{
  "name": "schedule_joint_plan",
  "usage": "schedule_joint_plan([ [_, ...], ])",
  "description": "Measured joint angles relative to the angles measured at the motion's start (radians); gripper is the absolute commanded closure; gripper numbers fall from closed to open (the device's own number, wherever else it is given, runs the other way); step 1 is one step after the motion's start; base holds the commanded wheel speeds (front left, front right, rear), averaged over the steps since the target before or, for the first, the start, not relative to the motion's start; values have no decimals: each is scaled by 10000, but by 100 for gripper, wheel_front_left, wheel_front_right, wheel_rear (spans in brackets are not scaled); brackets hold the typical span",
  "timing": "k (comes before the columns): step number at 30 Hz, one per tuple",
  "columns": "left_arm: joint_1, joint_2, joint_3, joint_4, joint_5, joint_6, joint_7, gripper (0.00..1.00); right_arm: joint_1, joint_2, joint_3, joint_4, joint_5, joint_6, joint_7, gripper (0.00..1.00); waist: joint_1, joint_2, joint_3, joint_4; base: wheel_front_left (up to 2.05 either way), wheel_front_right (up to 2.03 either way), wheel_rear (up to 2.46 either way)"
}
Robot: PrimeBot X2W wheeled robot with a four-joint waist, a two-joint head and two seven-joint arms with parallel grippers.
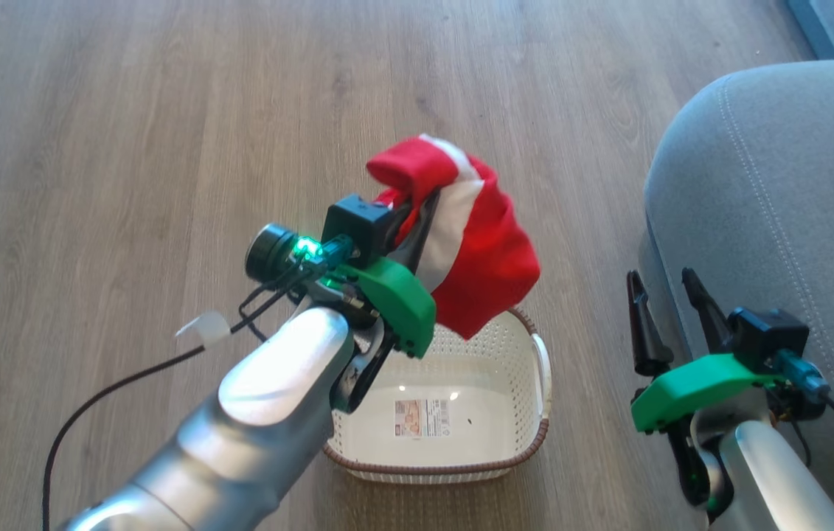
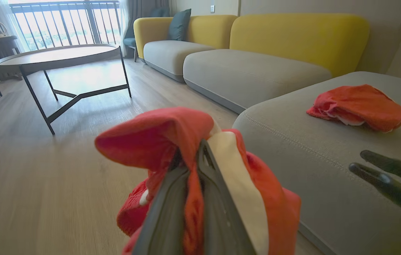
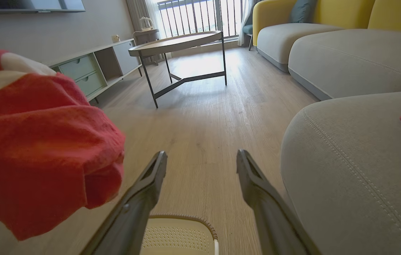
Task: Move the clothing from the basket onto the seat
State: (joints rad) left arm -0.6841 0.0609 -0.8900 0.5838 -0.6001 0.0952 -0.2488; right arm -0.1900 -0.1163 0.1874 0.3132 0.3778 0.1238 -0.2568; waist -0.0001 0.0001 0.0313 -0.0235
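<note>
bright daylt fr window (image 2: 62, 21) | glare on floor (image 3: 204, 62) | wrist edges warped

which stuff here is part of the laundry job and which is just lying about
Job: held garment, left gripper, second garment lying on the seat, basket.
Lying about: coffee table, yellow sofa, teal cushion, sideboard.

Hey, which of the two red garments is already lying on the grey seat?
The crumpled garment resting on the seat, touched by no gripper. The other garment hangs clamped in the left gripper above the basket.
</note>
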Motion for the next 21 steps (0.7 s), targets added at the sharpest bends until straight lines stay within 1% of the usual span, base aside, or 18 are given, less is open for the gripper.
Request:
schedule_joint_plan([
  [4,-141,109,8,-571,4,40,117,100,90,35,8,27,0,0,0,0,0,0,-57,4,0,0,0],
  [12,-747,339,63,-2178,184,378,470,100,124,109,-19,48,-88,0,0,0,0,0,1,7,0,0,0],
  [14,-853,382,71,-2500,207,391,558,100,124,125,-17,48,-88,0,0,0,0,0,20,0,0,0,0],
  [21,-948,552,65,-3039,209,646,817,100,124,132,-15,21,-88,0,0,0,1,0,138,-59,0,0,0],
])
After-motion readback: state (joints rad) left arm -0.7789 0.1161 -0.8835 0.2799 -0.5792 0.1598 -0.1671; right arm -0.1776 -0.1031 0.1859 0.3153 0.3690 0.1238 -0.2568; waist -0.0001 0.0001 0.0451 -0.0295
